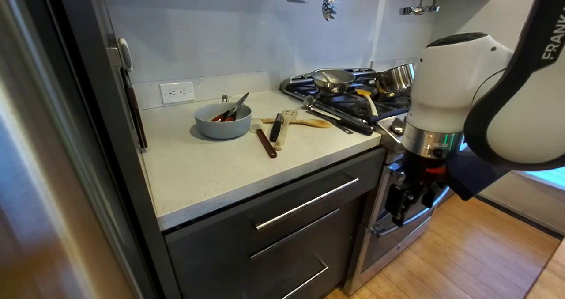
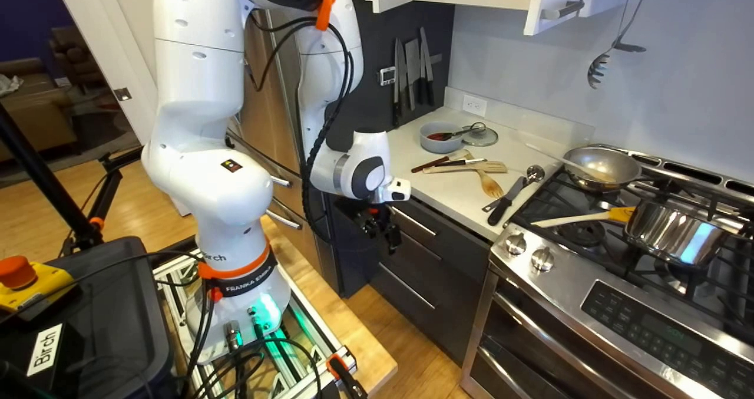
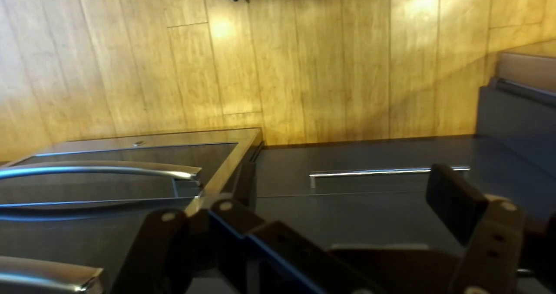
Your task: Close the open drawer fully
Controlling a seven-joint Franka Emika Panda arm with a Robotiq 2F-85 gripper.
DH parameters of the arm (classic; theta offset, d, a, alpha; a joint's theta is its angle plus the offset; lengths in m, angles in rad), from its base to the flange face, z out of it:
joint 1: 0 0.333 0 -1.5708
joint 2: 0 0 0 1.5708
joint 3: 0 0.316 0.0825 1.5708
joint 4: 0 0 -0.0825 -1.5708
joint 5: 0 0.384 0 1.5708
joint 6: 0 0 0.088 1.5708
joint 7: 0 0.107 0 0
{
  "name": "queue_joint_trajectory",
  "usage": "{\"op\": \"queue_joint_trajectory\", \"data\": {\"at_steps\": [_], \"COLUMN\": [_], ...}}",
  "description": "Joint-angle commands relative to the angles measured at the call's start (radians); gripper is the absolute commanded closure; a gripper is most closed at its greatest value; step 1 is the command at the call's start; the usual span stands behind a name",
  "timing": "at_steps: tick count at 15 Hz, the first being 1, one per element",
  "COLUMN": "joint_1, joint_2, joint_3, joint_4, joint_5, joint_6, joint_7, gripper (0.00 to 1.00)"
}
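The drawer (image 1: 282, 211) is the top one, with a dark charcoal front and a long silver bar handle (image 1: 309, 204). Its front sits close under the counter edge, and neither its pale wood box nor its dividers show. Whether it stands slightly proud of the fronts below is hard to tell. It also shows in an exterior view (image 2: 445, 234), partly behind the arm. My gripper (image 1: 415, 206) hangs in the air out from the drawer fronts, pointing down. It also shows in an exterior view (image 2: 383, 234). In the wrist view the gripper (image 3: 347, 194) has its fingers wide apart, with nothing held.
Taller dark drawers with bar handles (image 3: 391, 171) are below. The stainless oven (image 2: 548, 340) stands beside them. The counter (image 1: 198, 171) holds a grey bowl (image 1: 223, 124) and several utensils. A wooden robot table (image 2: 377, 366) stands across the floor (image 3: 304, 68).
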Motion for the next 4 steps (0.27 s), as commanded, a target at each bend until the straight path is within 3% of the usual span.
{"op": "queue_joint_trajectory", "data": {"at_steps": [1, 2, 3, 4], "joint_1": [-0.265, -0.336, -0.207, -0.263], "joint_2": [0.123, 0.147, 0.081, 0.116], "joint_3": [0.278, 0.358, 0.239, 0.303], "joint_4": [0.001, 0.005, 0.014, 0.022], "joint_5": [-0.036, -0.062, -0.025, -0.038], "joint_6": [0.147, 0.179, 0.097, 0.127], "joint_7": [-0.064, -0.061, -0.038, -0.038], "gripper": [0.00, 0.00, 0.00, 0.00]}}
